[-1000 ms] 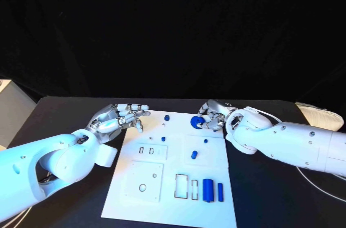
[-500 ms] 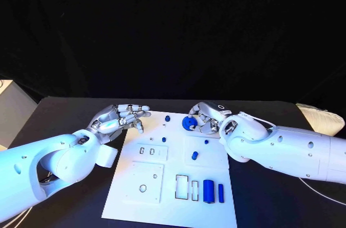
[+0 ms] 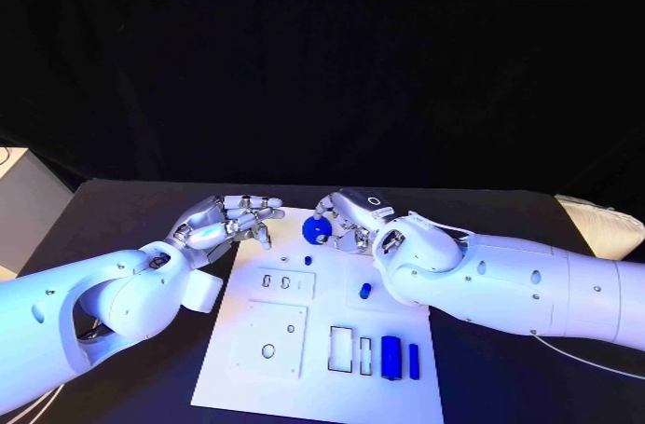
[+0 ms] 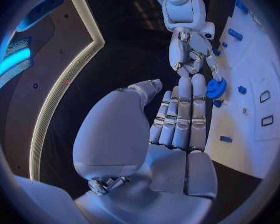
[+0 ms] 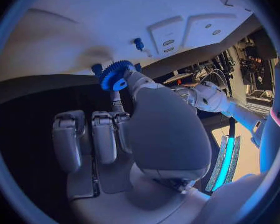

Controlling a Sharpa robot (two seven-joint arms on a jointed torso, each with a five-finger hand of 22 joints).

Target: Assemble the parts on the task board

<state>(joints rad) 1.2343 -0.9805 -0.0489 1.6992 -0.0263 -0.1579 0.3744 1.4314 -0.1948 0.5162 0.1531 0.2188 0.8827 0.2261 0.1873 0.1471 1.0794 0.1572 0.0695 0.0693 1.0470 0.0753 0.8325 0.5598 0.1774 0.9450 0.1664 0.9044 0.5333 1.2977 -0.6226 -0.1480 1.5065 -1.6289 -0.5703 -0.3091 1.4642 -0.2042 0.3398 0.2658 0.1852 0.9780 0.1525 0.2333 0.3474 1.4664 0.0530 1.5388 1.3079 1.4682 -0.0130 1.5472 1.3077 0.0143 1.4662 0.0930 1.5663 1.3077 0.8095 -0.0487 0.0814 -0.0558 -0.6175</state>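
Note:
My right hand [image 3: 352,223] pinches a blue toothed gear [image 3: 317,229] over the far edge of the white task board [image 3: 312,377]. The right wrist view shows the gear [image 5: 115,75] at the fingertips of that hand [image 5: 137,134], close to a small upright blue peg [image 5: 139,43] on the board [image 5: 84,25]. My left hand [image 3: 226,219] hovers at the board's far left corner, fingers straight and holding nothing. In the left wrist view the left hand [image 4: 177,124] points at the gear [image 4: 216,88] and the right hand [image 4: 191,52].
On the board a short blue peg [image 3: 308,260] and a blue oval piece [image 3: 364,290] sit mid-board. Two blue bars [image 3: 390,354] lie near the front right beside empty rectangular slots [image 3: 340,343]. Black table surrounds the board.
My right hand has carried the gear leftward along the board's far edge, toward my left hand. The left hand has barely moved.

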